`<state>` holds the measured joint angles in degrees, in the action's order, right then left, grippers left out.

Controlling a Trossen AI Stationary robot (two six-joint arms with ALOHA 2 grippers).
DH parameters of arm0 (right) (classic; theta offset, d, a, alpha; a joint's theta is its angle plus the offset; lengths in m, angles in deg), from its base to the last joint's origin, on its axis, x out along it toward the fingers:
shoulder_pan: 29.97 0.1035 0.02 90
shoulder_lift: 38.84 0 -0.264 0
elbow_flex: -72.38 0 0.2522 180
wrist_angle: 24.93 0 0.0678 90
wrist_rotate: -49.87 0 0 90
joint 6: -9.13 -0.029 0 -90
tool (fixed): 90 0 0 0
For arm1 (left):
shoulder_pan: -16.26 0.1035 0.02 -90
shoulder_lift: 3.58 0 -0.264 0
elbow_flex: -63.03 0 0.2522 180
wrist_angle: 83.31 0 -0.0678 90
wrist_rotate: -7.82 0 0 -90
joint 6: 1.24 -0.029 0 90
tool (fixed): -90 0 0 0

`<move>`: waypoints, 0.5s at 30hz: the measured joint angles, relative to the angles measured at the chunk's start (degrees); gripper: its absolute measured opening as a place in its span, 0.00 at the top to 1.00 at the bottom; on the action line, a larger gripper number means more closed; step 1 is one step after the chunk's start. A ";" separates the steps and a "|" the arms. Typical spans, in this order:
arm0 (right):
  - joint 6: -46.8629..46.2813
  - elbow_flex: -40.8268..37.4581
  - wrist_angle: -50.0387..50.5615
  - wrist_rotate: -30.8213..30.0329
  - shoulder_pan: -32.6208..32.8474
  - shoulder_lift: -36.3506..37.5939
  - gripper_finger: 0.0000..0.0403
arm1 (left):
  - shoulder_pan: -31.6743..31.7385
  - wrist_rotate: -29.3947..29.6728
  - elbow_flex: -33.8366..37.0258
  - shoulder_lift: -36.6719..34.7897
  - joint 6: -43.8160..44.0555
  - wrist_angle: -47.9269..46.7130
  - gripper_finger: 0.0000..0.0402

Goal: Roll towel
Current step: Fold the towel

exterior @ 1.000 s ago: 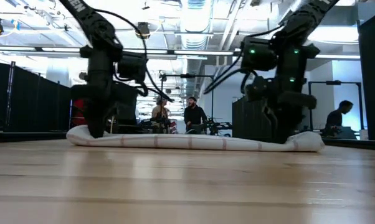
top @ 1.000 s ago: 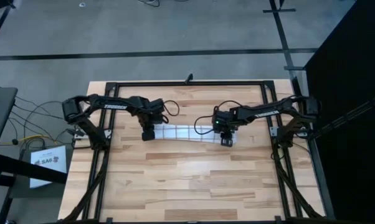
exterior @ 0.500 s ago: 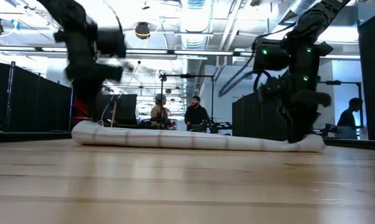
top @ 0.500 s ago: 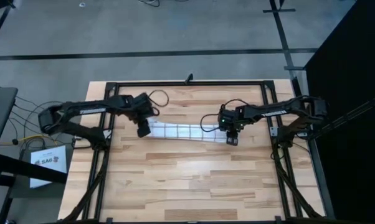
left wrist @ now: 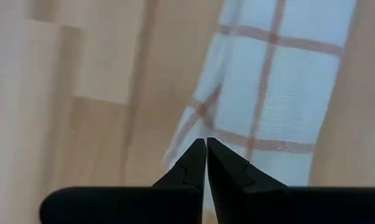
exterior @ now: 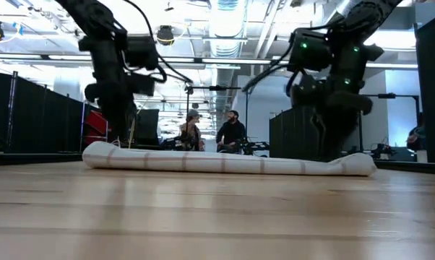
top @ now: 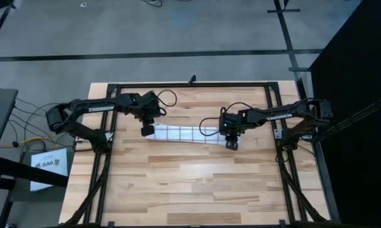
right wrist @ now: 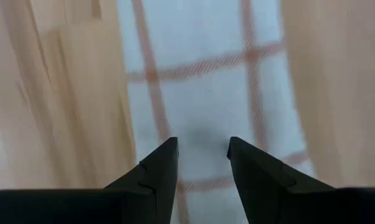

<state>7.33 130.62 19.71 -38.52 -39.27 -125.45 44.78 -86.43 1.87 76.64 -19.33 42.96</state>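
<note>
A: Where is the towel [top: 187, 134] lying?

B: On the wooden table [top: 190, 190], rolled into a long narrow bundle. On a clock face laid over the table in the overhead view, it sits a little toward twelve o'clock from the centre and runs from nine o'clock to three o'clock. From table height it shows as a low white roll [exterior: 225, 163] flat on the boards, with thin check lines across it.

A: And the left pincer [top: 147, 130]?

B: It hangs over the nine o'clock end of the roll. In its wrist camera the two dark fingers [left wrist: 190, 165] are pressed together, tip against tip, with nothing between them. The checked cloth [left wrist: 275, 93] lies beyond the tips, next to bare wood.

A: Is it touching the cloth?

B: I cannot say for sure; from table height that arm seems to stand just clear above the roll's end [exterior: 102, 153], but the angle is poor.

A: The right pincer [top: 231, 144]?

B: It is at the three o'clock end of the roll. Its fingers [right wrist: 156, 171] are spread, with a gap between them, and the towel's check [right wrist: 206, 81] fills the view past the tips. Nothing sits in the gap.

A: Anything else around?

B: A black frame [top: 190, 85] edges the table. Beyond the table, two people [exterior: 214, 133] are visible far back in the room.
</note>
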 joint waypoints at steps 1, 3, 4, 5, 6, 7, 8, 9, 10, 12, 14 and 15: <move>-0.43 -0.64 -0.03 0.02 0.31 0.00 0.67 | -0.04 -0.79 0.00 1.09 -0.12 0.47 1.00; -1.43 -2.04 -0.15 0.02 0.84 0.00 0.67 | -0.01 -3.01 -0.02 3.39 -0.45 0.63 1.00; -1.87 -2.75 -0.28 0.03 1.24 0.03 0.67 | 0.04 -3.48 -0.02 4.45 -0.65 0.47 1.00; -2.38 -3.49 -0.57 0.00 1.65 0.11 0.67 | 0.08 -3.62 0.00 5.26 -0.90 0.45 1.00; -2.74 -4.22 -1.11 -0.01 1.91 0.28 0.67 | 0.31 -3.68 0.00 5.86 -0.98 0.53 1.00; -3.05 -4.97 -1.38 -0.02 2.06 0.37 0.67 | 0.76 -3.95 0.00 6.21 -0.96 0.68 1.00; -3.17 -5.66 -1.47 -0.10 2.13 0.39 0.67 | 1.40 -4.18 0.15 6.31 -0.89 1.08 1.00; -3.21 -6.33 -1.82 -0.20 2.15 0.45 0.67 | 2.16 -4.19 0.60 6.32 -0.75 1.83 1.00; -3.43 -6.97 -2.03 -0.24 2.15 0.54 0.67 | 2.84 -4.19 1.25 6.28 -0.48 2.42 1.00; -4.09 -7.84 -2.64 -0.24 2.13 0.64 0.67 | 4.56 -4.28 2.83 5.82 0.15 2.94 1.00; -4.20 -8.12 -2.72 -0.22 2.05 0.68 0.67 | 6.11 -5.07 4.71 4.96 0.65 3.05 1.00; -4.16 -8.08 -2.76 -0.22 2.05 0.68 0.67 | 6.65 -5.67 5.47 4.65 0.83 3.26 1.00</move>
<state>3.17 122.53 16.95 -38.74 -37.22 -124.77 51.44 -92.10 7.35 81.29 -18.50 46.22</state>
